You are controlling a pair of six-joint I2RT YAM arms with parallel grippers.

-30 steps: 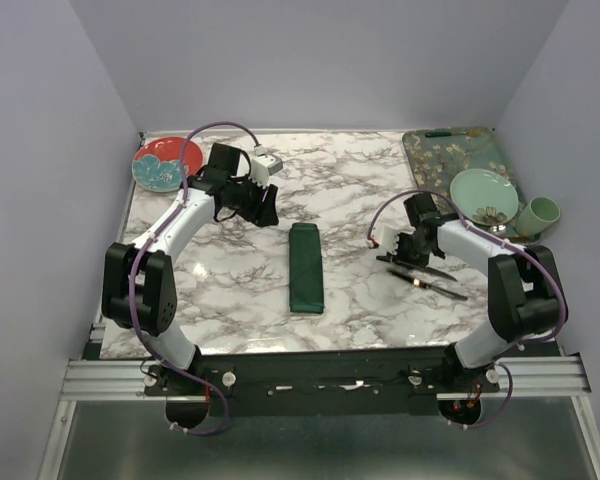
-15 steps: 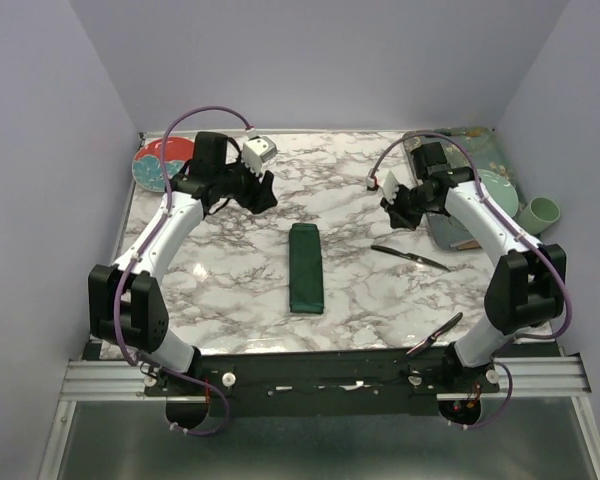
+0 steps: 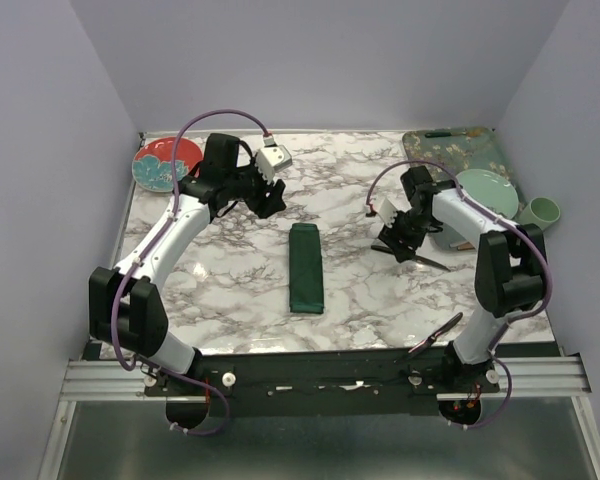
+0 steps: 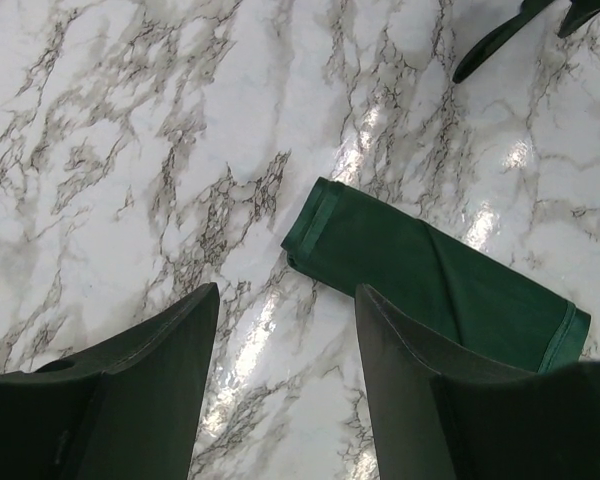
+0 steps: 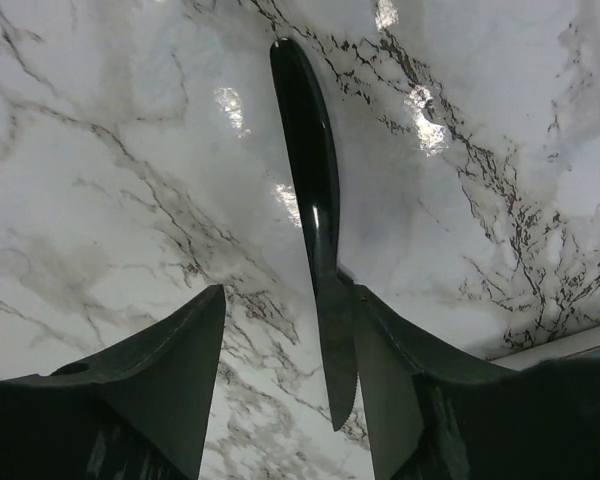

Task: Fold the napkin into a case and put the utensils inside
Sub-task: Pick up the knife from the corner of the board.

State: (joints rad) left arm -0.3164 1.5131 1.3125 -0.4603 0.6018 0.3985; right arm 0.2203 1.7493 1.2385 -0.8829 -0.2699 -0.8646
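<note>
At the far left corner of the marble counter [image 3: 230, 290] sits a red plate [image 3: 166, 162] with a teal pattern. Just right of it, the left fingers [image 3: 269, 199] hang above the far side of the counter, spread apart and empty. Their own camera looks past them at marble, with the case lying just beyond their tips. The case [image 3: 305, 267], the dark green napkin folded into a long narrow sleeve, lies flat mid-counter with its length running near to far, apart from both arms. Further right, the right fingers [image 3: 396, 244] are low over the counter and spread, straddling a black utensil [image 5: 310, 180] that lies flat on the marble. In the wrist view its pointed end runs just beside the right-hand finger; whether they touch I cannot tell. A second slim dark utensil [image 3: 437, 332] lies at the near edge of the counter, by the right arm's base. At the far right corner are a teal floral tray [image 3: 450, 150], a pale green plate [image 3: 485, 193] at its near edge and, right of that, a pale green cup [image 3: 543, 211].
</note>
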